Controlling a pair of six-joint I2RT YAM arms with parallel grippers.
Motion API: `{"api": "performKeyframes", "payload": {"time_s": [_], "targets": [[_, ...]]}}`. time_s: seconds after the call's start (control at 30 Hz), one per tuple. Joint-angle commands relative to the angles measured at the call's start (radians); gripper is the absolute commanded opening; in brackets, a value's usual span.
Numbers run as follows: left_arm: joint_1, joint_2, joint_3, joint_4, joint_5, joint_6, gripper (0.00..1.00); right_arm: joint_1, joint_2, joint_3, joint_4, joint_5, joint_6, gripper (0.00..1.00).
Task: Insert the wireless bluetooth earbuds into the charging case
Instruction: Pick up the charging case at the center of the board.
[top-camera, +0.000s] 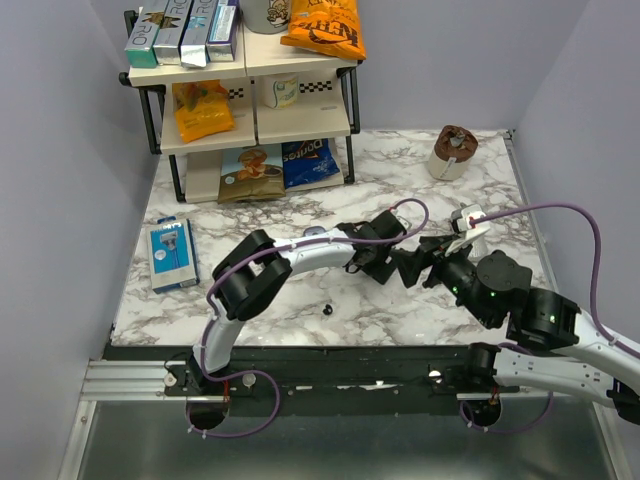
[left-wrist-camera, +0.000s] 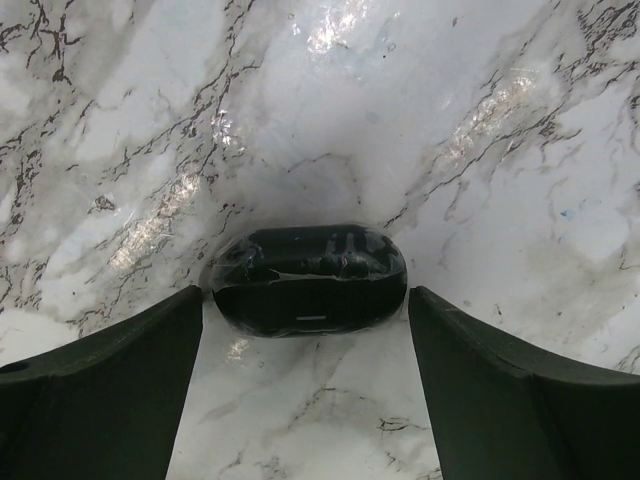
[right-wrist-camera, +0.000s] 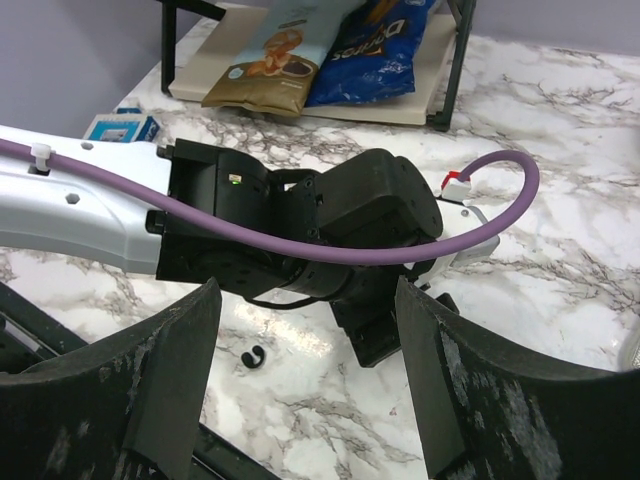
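The charging case (left-wrist-camera: 308, 280) is a glossy black oval lying on the marble. It sits at the tips of my left gripper (left-wrist-camera: 305, 295), whose fingers (left-wrist-camera: 120, 380) stand wide open on either side of it. In the top view the left gripper (top-camera: 395, 268) covers the case. One tiny black earbud (top-camera: 328, 310) lies on the table to the near left of both grippers; it also shows in the right wrist view (right-wrist-camera: 253, 357). The other earbud is out of view. My right gripper (top-camera: 432, 262) is open and empty, its fingertips (right-wrist-camera: 205, 320) facing the left wrist (right-wrist-camera: 370, 215).
A snack shelf (top-camera: 250, 120) stands at the back left, with a chip bag (right-wrist-camera: 375, 50) on its bottom tier. A blue packet (top-camera: 172, 255) lies at the left edge. A brown-topped cup (top-camera: 455, 152) stands at the back right. A purple cable (right-wrist-camera: 300, 245) loops over the left wrist.
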Motion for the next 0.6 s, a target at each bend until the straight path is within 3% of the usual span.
{"api": "performKeyframes", "payload": {"time_s": [0.0, 0.2, 0.57], "targets": [[-0.005, 0.034, 0.025, -0.011, 0.001, 0.000, 0.91, -0.002, -0.013, -0.013, -0.003, 0.016, 0.001, 0.79], [-0.005, 0.040, 0.035, -0.016, 0.000, 0.000, 0.95, -0.002, -0.013, -0.017, -0.003, 0.015, 0.006, 0.79], [-0.003, 0.026, -0.013, 0.007, 0.003, -0.011, 0.60, -0.002, -0.013, -0.019, -0.001, 0.012, 0.007, 0.79]]}}
